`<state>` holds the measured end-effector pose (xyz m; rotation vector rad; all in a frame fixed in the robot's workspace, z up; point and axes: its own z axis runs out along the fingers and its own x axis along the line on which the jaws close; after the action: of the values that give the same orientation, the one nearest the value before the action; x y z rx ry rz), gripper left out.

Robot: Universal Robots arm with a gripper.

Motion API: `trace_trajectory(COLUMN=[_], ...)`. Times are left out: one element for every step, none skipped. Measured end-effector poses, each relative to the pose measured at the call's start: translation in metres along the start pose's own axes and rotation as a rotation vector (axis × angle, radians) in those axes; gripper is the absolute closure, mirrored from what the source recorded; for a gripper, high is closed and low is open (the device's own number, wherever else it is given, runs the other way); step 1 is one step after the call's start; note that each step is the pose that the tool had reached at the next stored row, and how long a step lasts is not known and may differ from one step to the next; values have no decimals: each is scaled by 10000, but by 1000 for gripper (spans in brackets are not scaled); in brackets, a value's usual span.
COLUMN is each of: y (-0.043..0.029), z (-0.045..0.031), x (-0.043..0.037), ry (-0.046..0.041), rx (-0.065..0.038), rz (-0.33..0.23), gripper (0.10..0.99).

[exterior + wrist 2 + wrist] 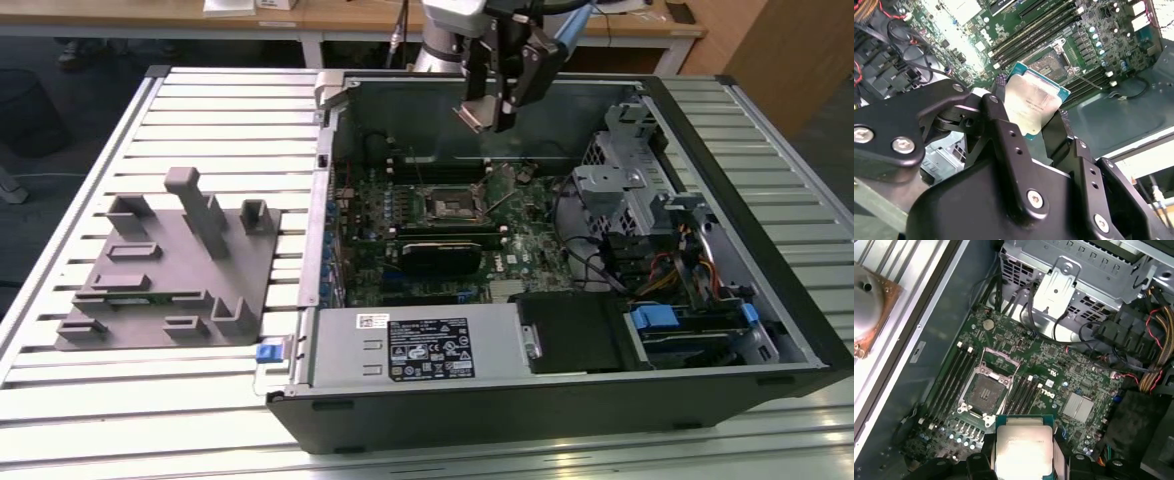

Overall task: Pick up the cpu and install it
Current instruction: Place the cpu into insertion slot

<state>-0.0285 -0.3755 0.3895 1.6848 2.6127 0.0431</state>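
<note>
Tower case (534, 412) lying open on the slatted metal bench (200, 120), green motherboard (527, 215) facing up with the black metal-framed socket (451, 204) near its middle. Grey box with a white label (416, 345) sits along the case's near edge, metal drive cage (627, 165) and a bundle of coloured cables (674, 275) toward the exterior view's right. Grey plastic holder (167, 270) is on the bench just beside the case, on the exterior view's left
</note>
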Motion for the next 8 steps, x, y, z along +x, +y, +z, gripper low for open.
trace_trajectory(y=[0, 0, 0, 0, 0, 0, 0, -1], z=[1, 2, 4, 5, 6, 8, 9, 10], x=[0, 0, 0, 0, 0, 0, 0, 0], ry=[-4, -9, -12, -16, -20, -25, -29, -32], rx=[2, 3, 4, 5, 6, 8, 9, 10], rz=[102, 199, 300, 398, 491, 590, 690, 782], gripper=[545, 545, 545, 545, 545, 545, 545, 545])
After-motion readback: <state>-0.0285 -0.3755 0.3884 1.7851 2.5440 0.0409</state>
